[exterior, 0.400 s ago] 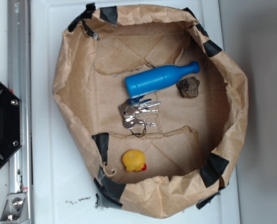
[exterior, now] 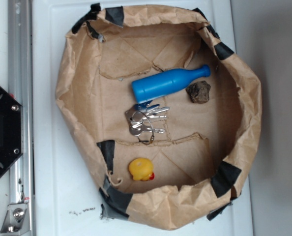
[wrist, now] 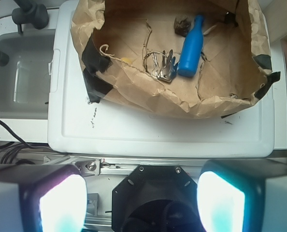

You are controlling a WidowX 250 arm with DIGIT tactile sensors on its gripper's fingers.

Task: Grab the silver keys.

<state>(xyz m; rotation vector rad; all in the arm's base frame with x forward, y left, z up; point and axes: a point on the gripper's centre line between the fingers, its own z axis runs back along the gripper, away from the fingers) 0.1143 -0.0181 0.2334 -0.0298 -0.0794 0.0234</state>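
Fingers first: in the wrist view your two pads sit wide apart at the bottom of the frame, glowing and empty, with nothing between them. They hang outside the paper bag, back over the robot base and well apart from anything you mean to grab.

Ahead of them lies the white surface, and on it the bag, rolled down into a shallow open bowl with black tape patching its rim. The silver keys lie flat on the bag's floor near its middle, fanned on a thin wire ring, with a small blue tag toward the blue plastic bottle. The bottle's fat end is just beside the bunch, possibly touching the tag. A rock rests by the bottle's neck, and a yellow rubber duck sits near the side wall on the left in the wrist view.

Your risks, as I judge them: you must clear the bag's near wall, and a low approach would snag or crumple the paper. Descend too near the bottle and one finger lands on it or rolls it. The keys lie flat and thin, so closing too high slides off them, and catching only the ring may let the bunch swing loose.
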